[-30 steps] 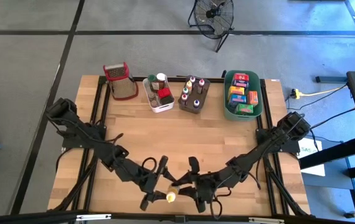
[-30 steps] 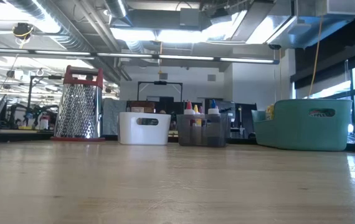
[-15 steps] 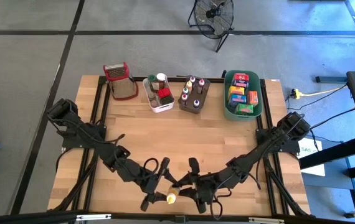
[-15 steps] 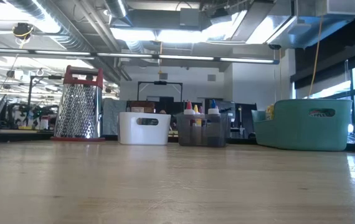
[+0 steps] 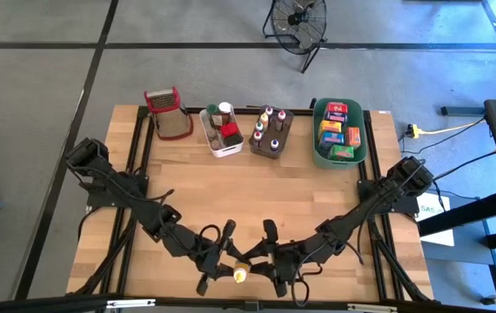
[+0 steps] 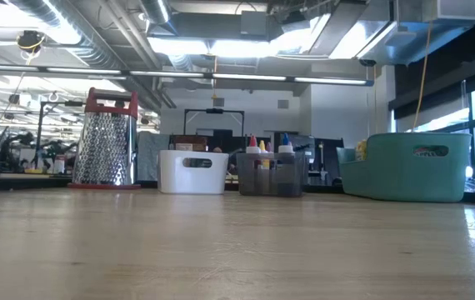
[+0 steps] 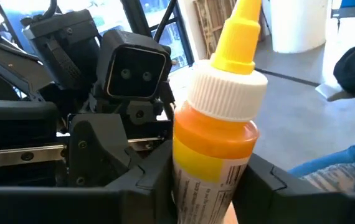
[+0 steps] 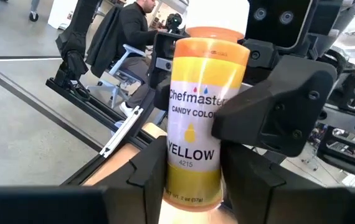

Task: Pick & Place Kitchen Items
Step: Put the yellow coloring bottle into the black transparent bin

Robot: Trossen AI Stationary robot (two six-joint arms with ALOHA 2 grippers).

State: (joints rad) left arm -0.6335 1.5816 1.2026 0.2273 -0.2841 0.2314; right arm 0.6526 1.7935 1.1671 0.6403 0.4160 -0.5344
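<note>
High view: yellow bottle (image 5: 239,276) between left hand (image 5: 216,261), right hand (image 5: 265,261).

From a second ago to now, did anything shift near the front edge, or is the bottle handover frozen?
Almost frozen. The left gripper and right gripper stay at the table's front edge, both closed on the yellow bottle; the left arm edged slightly toward the front. The grater and the three tubs kept their places.

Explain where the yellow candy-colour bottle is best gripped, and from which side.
Grip the yellow bottle on its straight labelled body, below the ribbed white cap, jaws across the round sides, probably coming from the base end. The body's walls run parallel; the nozzle tapers and would likely slip. The left gripper and right gripper both flank that body.
</note>
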